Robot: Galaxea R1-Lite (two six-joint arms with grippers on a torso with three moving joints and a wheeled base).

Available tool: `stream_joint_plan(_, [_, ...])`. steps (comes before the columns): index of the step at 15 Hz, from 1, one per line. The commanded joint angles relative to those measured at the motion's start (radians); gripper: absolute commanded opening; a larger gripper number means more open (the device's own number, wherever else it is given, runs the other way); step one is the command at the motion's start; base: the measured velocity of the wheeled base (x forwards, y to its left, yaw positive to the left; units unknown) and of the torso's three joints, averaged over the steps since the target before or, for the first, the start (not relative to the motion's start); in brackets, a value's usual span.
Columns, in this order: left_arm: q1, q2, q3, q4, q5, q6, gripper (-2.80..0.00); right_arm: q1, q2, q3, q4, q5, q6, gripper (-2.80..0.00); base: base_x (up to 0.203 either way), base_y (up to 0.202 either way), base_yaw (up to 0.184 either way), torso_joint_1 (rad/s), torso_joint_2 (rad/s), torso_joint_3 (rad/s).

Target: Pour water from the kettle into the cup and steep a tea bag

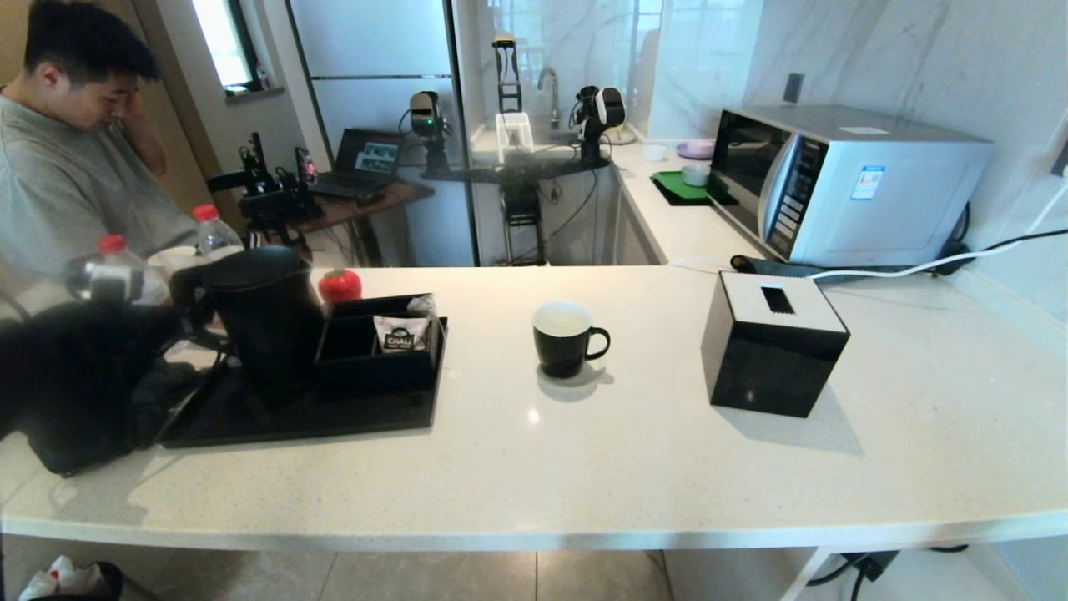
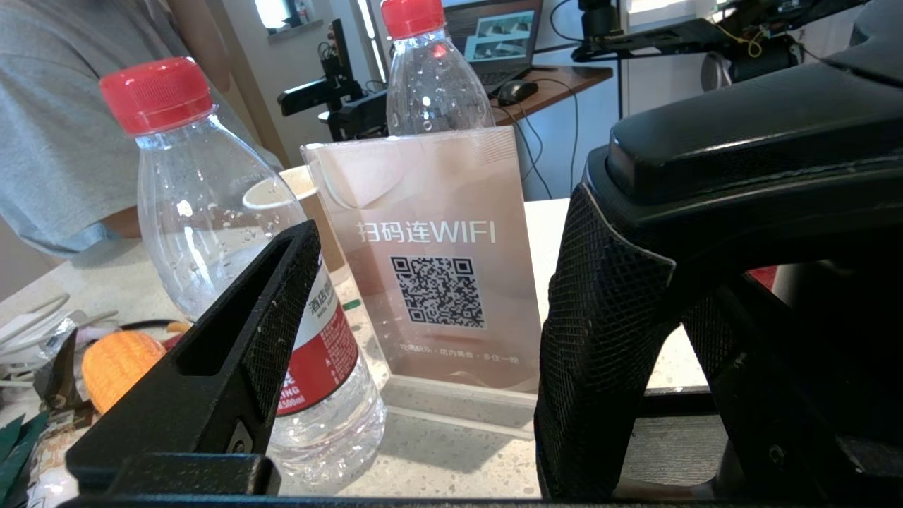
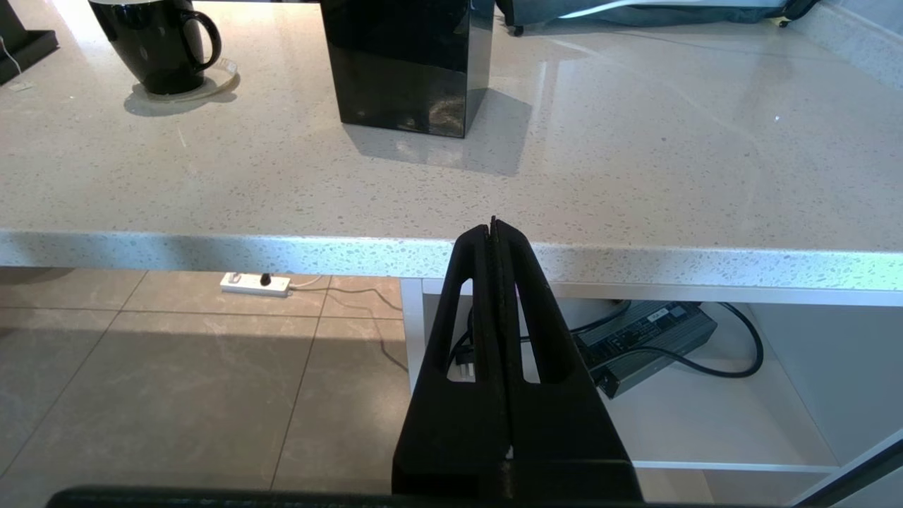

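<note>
The tall matte black kettle (image 1: 267, 317) stands on a black tray (image 1: 292, 421) at the counter's left. My left gripper (image 1: 179, 305) is around its handle and open. In the left wrist view the gripper (image 2: 444, 219) has the kettle's handle between its fingers, and one finger reaches through the handle's loop. The black cup (image 1: 563, 338) with a white inside stands mid-counter, handle to the right; it also shows as the cup (image 3: 159, 42) in the right wrist view. My right gripper (image 3: 494, 226) is shut and empty higher than the counter's front edge. The tea bag is in the black box on the tray.
A black box (image 1: 375, 351) on the tray holds a white CHALI sachet (image 1: 400, 334). A black tissue box (image 1: 772, 342) stands right of the cup. Two red-capped bottles (image 2: 204, 233) and a WiFi sign (image 2: 430, 268) crowd the left end. A person (image 1: 75, 159) sits behind, and a microwave (image 1: 843, 179) is at the far right.
</note>
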State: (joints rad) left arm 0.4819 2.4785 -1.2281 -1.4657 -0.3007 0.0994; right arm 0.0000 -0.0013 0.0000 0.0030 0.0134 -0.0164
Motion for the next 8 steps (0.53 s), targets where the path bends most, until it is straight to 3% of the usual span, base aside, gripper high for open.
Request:
stream_joint_plan(1, [-0.004, 0.011, -0.02, -0.008, -0.007, 0.0, 0.0, 0.0, 0.001, 0.0, 0.0, 0.0, 0.0, -2.8, 0.0, 0.0, 0.0, 0.0, 0.0, 0.0])
stream_joint_plan(8, [-0.014, 0.028, -0.093, 0.004, -0.015, 0.0, 0.0, 0.0, 0.001, 0.0, 0.0, 0.0, 0.0, -2.8, 0.0, 0.0, 0.0, 0.0, 0.0, 0.0])
